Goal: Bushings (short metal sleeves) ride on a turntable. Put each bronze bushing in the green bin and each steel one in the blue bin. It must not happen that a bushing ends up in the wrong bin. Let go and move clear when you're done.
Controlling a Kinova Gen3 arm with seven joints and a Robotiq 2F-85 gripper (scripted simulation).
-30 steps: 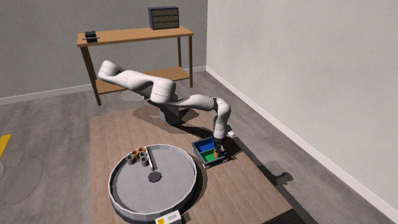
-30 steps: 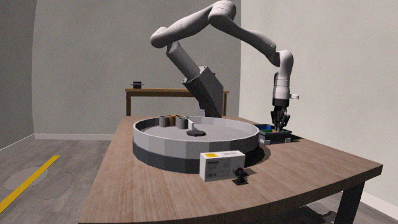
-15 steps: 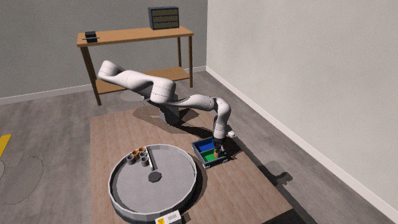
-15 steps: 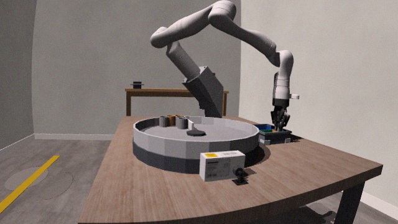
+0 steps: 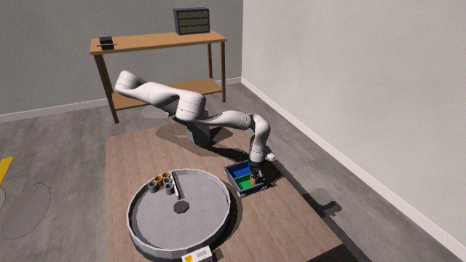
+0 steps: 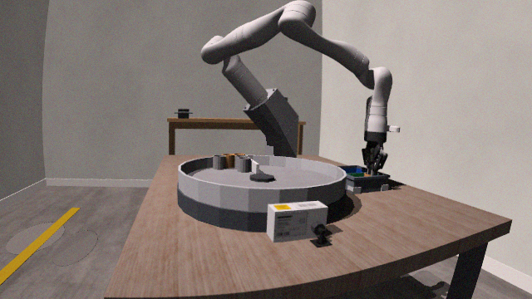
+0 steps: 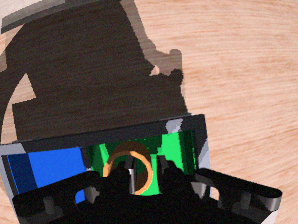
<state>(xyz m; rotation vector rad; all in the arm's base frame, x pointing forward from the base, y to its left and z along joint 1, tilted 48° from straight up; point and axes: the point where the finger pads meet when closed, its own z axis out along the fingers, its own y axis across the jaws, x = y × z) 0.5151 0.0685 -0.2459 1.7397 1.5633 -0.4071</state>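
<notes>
Bronze bushing [image 5: 252, 179] [image 6: 367, 174] [image 7: 150, 171] seemingly around one finger of claw [image 5: 256, 179] [image 6: 372, 172] [image 7: 146, 171].

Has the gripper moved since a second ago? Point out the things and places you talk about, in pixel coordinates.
No, not visibly: in the top view the gripper [image 5: 257, 180] [image 6: 372, 173] [image 7: 146, 166] keeps its place over the green bin [image 5: 243, 183] [image 6: 357, 174] [image 7: 171, 145].
</notes>
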